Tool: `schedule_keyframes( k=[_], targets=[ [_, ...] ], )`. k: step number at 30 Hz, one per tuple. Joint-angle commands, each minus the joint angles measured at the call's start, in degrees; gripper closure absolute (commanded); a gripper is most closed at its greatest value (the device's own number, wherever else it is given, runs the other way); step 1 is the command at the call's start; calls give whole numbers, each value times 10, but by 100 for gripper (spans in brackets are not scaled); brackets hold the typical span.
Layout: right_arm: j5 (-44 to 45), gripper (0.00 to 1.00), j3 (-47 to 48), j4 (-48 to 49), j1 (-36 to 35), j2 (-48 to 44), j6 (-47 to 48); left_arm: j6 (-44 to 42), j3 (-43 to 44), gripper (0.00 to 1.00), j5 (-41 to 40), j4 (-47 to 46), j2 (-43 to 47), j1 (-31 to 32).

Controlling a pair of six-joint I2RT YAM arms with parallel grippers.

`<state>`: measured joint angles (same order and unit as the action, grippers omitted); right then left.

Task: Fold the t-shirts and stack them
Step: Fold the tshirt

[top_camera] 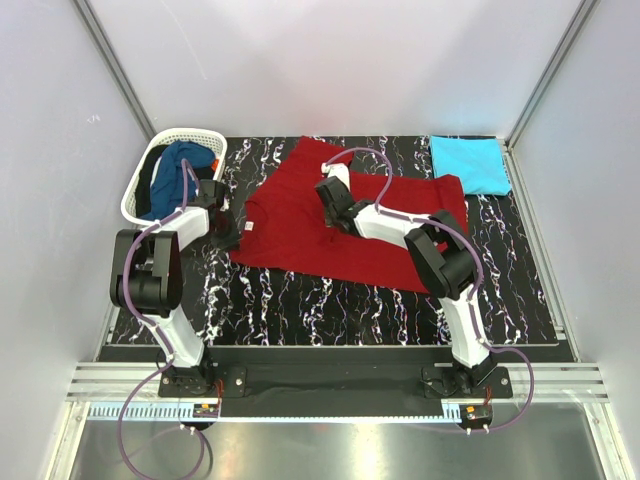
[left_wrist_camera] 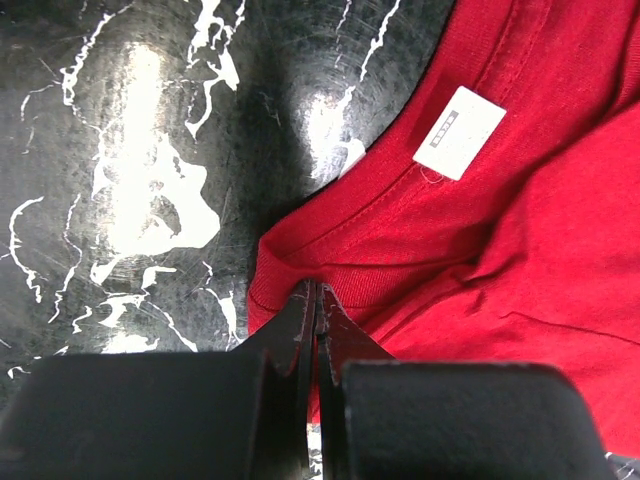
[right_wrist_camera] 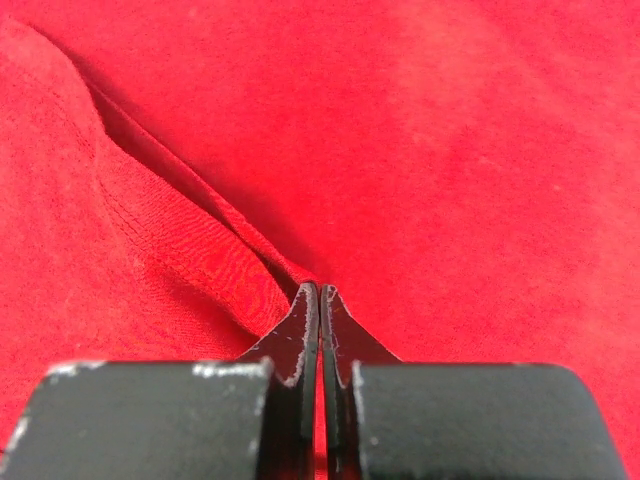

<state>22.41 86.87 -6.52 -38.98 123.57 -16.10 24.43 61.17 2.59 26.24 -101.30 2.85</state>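
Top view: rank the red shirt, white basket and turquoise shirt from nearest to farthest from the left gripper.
1. The red shirt, pinched at its left edge by the left gripper.
2. The white basket, just behind, far left.
3. The turquoise shirt, far right corner.

text: none legible | white tag on red t-shirt: unreadable marks

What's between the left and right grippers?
Only red cloth: the red t-shirt spans the whole stretch in the top view, left gripper pinching its edge near the collar, right gripper pinching a fold mid-shirt.
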Motion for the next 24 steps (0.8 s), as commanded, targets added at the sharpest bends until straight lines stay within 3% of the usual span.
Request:
schedule_keyframes(
  k=[1,14,16,20,22,24],
  targets=[
    [47,100,-9,-3,6,-40,-27,-9,-12,100,-67,37,-2,-5],
    [71,100,-21,-25,7,-44,-62,-10,1,100,-85,58,6,-5],
    [69,100,-27,-27,7,-50,-65,-9,8,87,-74,64,18,-5],
    [69,100,-34,-26,7,-59,-69,-19,38,83,-79,71,65,-6],
    [69,100,-34,-26,7,-59,-72,-39,47,73,-62,66,89,0],
    [67,100,-35,-27,7,-61,-75,-64,63,68,-31,63,99,2]
  ],
)
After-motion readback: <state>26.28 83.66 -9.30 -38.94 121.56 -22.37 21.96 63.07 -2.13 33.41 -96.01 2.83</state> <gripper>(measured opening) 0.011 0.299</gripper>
